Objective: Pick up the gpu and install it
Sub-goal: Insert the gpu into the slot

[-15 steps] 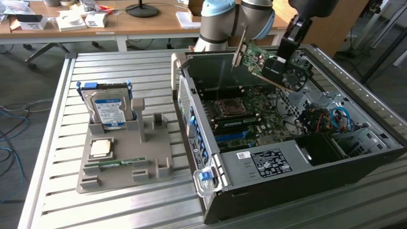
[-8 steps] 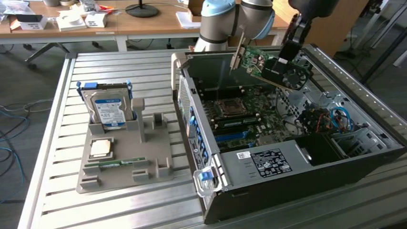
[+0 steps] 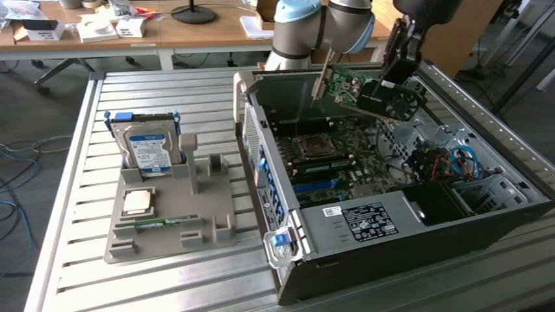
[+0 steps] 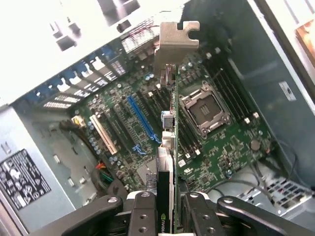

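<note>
The gpu [image 3: 362,88], a green board with a black fan and a silver end bracket, hangs tilted in the air above the open computer case [image 3: 390,221]. My gripper [image 3: 397,68] is shut on its fan end. In the wrist view the gpu [image 4: 169,142] is seen edge-on between my fingers [image 4: 143,212], and its metal bracket [image 4: 177,39] points towards the case's rear wall. Below it lies the motherboard [image 4: 221,142], with a long blue slot [image 4: 138,123] beside the card's line and an empty processor socket [image 4: 203,109] on the card's other side.
On the slatted metal table [image 3: 78,195], at the exterior view's left, a grey holder [image 3: 199,214] carries a blue-labelled hard drive [image 3: 147,146], a processor chip [image 3: 139,201] and a green memory stick [image 3: 156,223]. Cables [image 3: 459,162] fill the case's right side. A wooden desk [image 3: 208,32] stands behind.
</note>
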